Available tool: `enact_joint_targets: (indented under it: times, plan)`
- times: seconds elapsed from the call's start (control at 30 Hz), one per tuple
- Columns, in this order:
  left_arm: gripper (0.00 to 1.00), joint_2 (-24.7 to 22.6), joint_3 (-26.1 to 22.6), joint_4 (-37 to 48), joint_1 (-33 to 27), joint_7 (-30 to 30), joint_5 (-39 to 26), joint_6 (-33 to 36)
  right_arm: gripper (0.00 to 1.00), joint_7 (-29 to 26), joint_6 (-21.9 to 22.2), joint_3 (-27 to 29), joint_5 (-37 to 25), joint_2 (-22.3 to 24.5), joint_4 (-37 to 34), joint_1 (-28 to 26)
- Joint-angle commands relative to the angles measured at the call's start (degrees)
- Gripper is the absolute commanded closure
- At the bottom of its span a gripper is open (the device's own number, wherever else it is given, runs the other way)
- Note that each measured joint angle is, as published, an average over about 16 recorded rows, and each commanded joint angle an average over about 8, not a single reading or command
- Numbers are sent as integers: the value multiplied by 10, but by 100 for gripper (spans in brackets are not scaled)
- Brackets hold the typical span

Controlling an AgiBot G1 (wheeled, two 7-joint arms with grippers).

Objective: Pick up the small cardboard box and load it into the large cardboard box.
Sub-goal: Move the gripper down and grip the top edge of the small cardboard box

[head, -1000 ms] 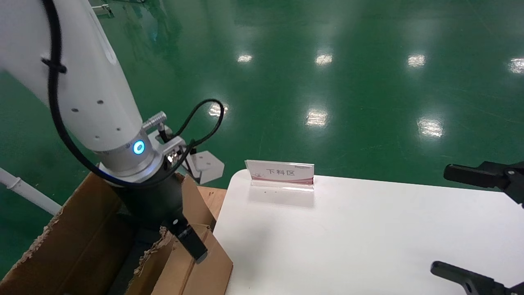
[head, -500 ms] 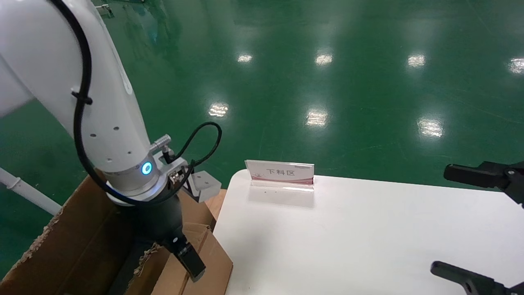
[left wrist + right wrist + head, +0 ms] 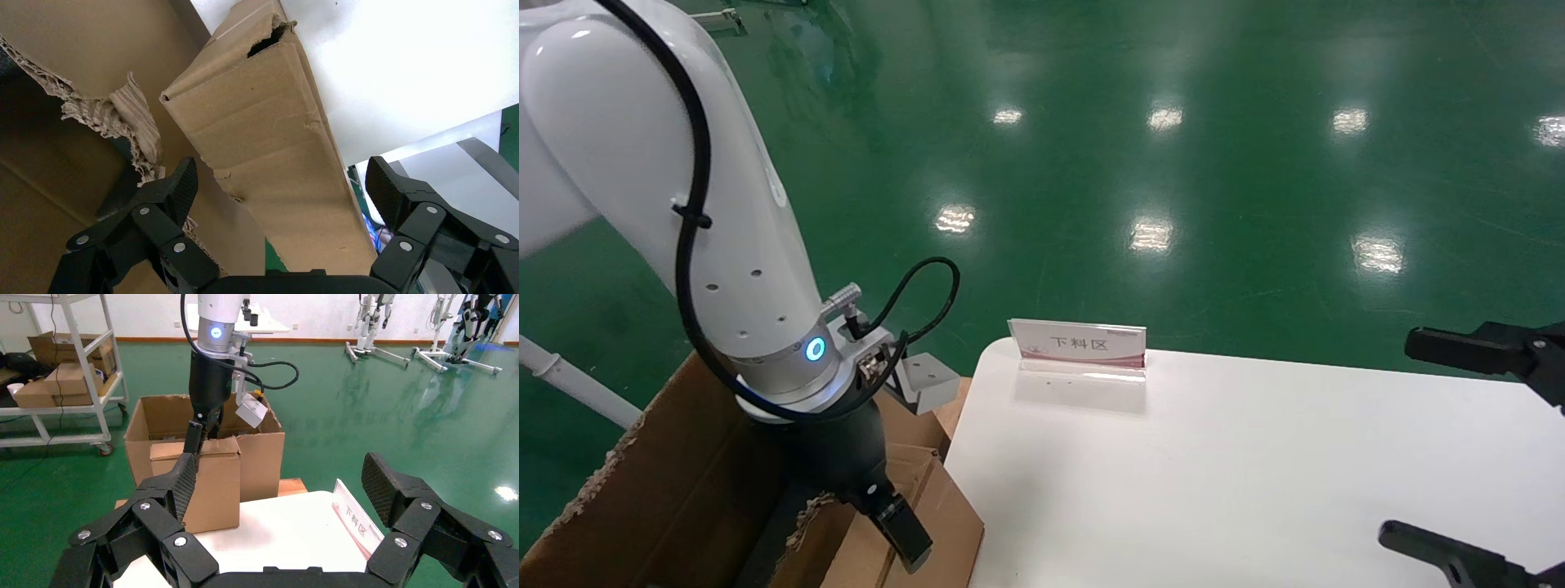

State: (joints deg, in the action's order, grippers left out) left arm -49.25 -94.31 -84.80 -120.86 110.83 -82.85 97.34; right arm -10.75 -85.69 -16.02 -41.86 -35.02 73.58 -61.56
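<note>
Beside the white table (image 3: 1254, 474) you see the large cardboard box (image 3: 674, 490); the small cardboard box (image 3: 928, 531) stands against its table-side wall, your left gripper (image 3: 278, 196) spread wide over it. Your right gripper (image 3: 278, 481), fingers apart, hangs over the table.

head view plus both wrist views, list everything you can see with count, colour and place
small cardboard box: one, brown, upright between the carton and the table
large cardboard box: one, brown, torn edges, left of the table
table: one, white, centre and right
sign card: one, white with red strip, table's far edge
shelf boxes: several, brown, on a distant white cart
floor: green, glossy, all around
left claw: one, black, open, straddling the small box's top edge
right claw: one, black, open, over the table's right side
</note>
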Motion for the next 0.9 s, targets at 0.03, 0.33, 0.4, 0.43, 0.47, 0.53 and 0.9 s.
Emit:
enact_joint_targets:
  times: [0.03,0.33,0.4,0.43,0.47,0.53,0.9]
  plan:
    - [100,0,0,0,1,0,0,-1,16,0,0,0,0,0,0,0]
    - [100,1,-1,0,2,0,0,-2,100,0,0,0,0,0,0,0]
    - [100,1,-1,0,2,0,0,-2,100,0,0,0,0,0,0,0]
    - [100,1,-1,0,2,0,0,-2,100,0,0,0,0,0,0,0]
    - [100,1,-1,0,2,0,0,-2,100,0,0,0,0,0,0,0]
    - [100,1,-1,0,2,0,0,-2,100,0,0,0,0,0,0,0]
    - [100,1,0,0,2,0,0,-2,46,0,0,0,0,0,0,0]
